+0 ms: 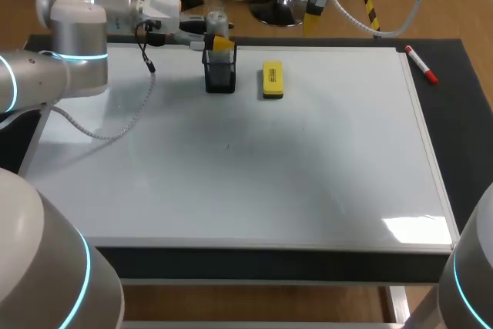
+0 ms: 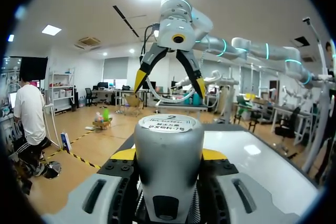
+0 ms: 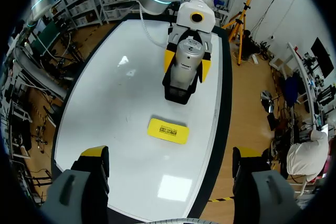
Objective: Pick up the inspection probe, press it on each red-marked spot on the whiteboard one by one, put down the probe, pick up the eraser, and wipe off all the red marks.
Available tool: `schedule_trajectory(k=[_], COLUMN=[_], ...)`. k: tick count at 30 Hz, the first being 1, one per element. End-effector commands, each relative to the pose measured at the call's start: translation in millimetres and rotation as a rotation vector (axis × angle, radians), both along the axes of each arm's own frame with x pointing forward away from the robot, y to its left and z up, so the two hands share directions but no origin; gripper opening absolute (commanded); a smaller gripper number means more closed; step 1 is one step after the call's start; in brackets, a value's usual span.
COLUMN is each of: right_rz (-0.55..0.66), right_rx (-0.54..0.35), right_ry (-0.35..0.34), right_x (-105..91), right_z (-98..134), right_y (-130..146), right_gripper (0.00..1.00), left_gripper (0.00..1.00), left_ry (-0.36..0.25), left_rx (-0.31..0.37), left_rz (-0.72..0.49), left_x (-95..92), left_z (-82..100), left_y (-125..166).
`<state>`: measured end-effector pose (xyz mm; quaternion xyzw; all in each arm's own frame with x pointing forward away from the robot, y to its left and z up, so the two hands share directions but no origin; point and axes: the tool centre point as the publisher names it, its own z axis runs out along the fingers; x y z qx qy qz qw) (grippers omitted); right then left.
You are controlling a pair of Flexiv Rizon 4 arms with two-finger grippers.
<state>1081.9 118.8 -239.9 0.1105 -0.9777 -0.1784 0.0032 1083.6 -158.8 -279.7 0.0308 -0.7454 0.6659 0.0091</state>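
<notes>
Gripping a grey cylindrical inspection probe from two sides, the left end effector has its yellow fingertips pressed against the probe's smooth, rounded body. The probe stands upright in a small black open-topped holder near the counter's far edge, left of the middle. It has a flat top with a round label.

The right end effector hangs above the far edge with its fingers spread wide and nothing in them.

A yellow rectangular block eraser lies flat just beside the holder, on the side towards the right edge, apart from it. Both sit on a white glossy whiteboard with a thin pale frame, which covers most of the dark matte counter. A red-capped white marker pen lies off the board near the counter's far right corner.

No red marks can be made out on the board in any view.

The step in hand appears to be the probe grasp at its holder. Whether the probe is about to be lifted or set down cannot be told. If lifted, it likely needs a straight upward pull to clear the holder's walls. The smooth cylinder could slip or twist in a loose pinch.
</notes>
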Motion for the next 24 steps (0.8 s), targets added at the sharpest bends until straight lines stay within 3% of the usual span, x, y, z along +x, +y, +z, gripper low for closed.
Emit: schedule_trajectory(k=[1,3,12,24], right_rz=[0.002,0.002,0.002,0.002], right_rx=[-0.005,-0.005,-0.005,-0.005], right_ry=[0.003,0.003,0.003,0.003], right_x=[1.2,1.2,1.2,1.2], right_z=[1,1,1,1], right_y=[0,0,0,0], right_gripper=[1.00,1.00,1.00,1.00], left_gripper=[0.84,1.00,1.00,1.00], left_ry=[-0.001,-0.003,-0.026,-0.088], left_rx=[-0.001,0.002,0.025,0.188], left_rz=[-0.004,-0.006,0.001,0.073], left_x=[0.2,-0.5,-2.2,-4.6], left_z=[-0.5,0.2,10.5,28.4], left_y=[1,1,6,28])
